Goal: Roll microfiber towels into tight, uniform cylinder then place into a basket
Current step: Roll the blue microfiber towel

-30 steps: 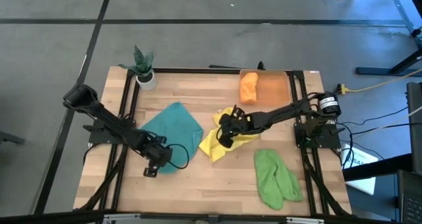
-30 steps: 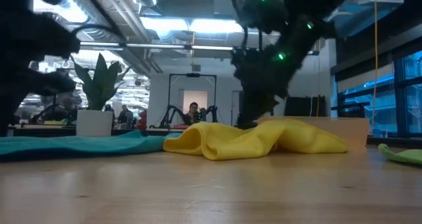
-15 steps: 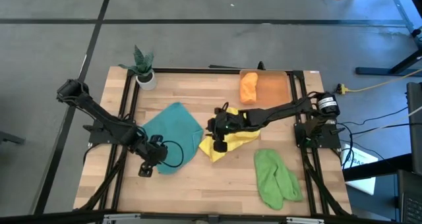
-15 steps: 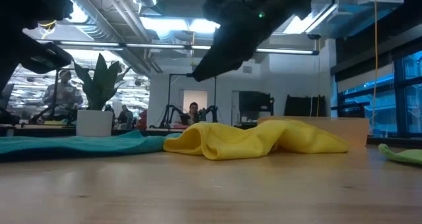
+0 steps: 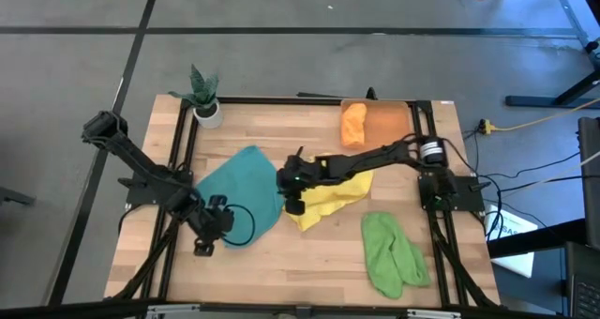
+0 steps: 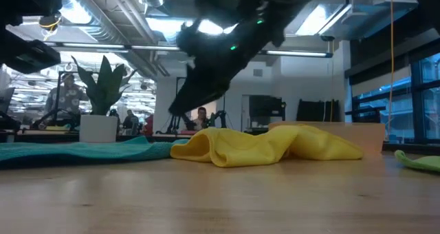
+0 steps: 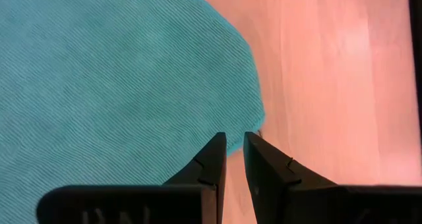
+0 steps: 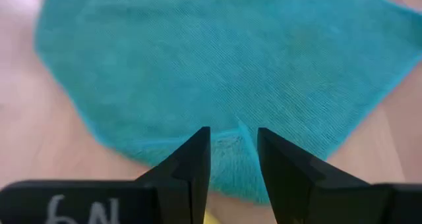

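The right gripper [image 5: 292,203], empty and slightly parted, is now hanging over the teal towel [image 5: 246,183], having left the yellow towel [image 5: 330,197]. The left gripper [image 5: 201,247], narrowly parted and empty, is waiting at the teal towel's near-left edge. One orange roll [image 5: 352,124] is lying in the basket [image 5: 392,124]; teal, yellow and light green towel [image 5: 392,253] are remaining unrolled.

teal towel [image 5: 246,183]: teal, fine ribbed weave
yellow towel [image 5: 330,198]: yellow
orange towel [image 5: 352,124]: orange
green towel [image 5: 390,252]: light green
basket [image 5: 389,125]: translucent orange
table [image 5: 319,258]: pale wood

Ribbed matt cloth teal towel [image 7: 112,79] lies on smooth, pale wooden table [image 7: 330,72].
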### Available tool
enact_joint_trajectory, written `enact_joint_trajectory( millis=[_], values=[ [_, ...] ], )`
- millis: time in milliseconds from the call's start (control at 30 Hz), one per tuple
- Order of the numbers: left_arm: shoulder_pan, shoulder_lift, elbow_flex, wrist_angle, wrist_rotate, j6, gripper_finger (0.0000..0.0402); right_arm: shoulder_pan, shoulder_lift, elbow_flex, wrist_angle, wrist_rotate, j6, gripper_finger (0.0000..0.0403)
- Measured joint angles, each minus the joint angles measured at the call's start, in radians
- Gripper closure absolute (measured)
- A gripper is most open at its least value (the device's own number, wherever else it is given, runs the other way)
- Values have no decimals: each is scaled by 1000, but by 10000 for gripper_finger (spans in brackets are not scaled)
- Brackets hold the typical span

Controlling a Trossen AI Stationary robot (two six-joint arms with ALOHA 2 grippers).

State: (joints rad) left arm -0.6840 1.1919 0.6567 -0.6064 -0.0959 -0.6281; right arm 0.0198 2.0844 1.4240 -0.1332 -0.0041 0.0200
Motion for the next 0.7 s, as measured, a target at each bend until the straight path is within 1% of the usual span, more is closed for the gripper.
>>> enact_joint_trajectory(
  millis=[133, 267, 333, 500, 633, 700],
  values=[
    [-23, 0, 1, -4, -15, -26, 355, -23, 85, 118, -120, -5, -1, 276],
    [-46, 0, 1, -6, -47, -27, 355, -42, 145, 200, -197, -88, -3, 276],
    [-55, -1, 1, -6, -49, -27, 355, -46, 157, 228, -236, -103, -3, 276],
    [-75, -1, 1, -6, -49, -28, 355, -65, 155, 234, -276, -106, 2, 276],
    [-85, -1, 1, -6, -51, -50, 355, -82, 156, 226, -301, -152, 20, 276],
    [-86, -1, 1, -6, -52, -51, 355, -85, 156, 219, -320, -157, 24, 276]
  ],
)
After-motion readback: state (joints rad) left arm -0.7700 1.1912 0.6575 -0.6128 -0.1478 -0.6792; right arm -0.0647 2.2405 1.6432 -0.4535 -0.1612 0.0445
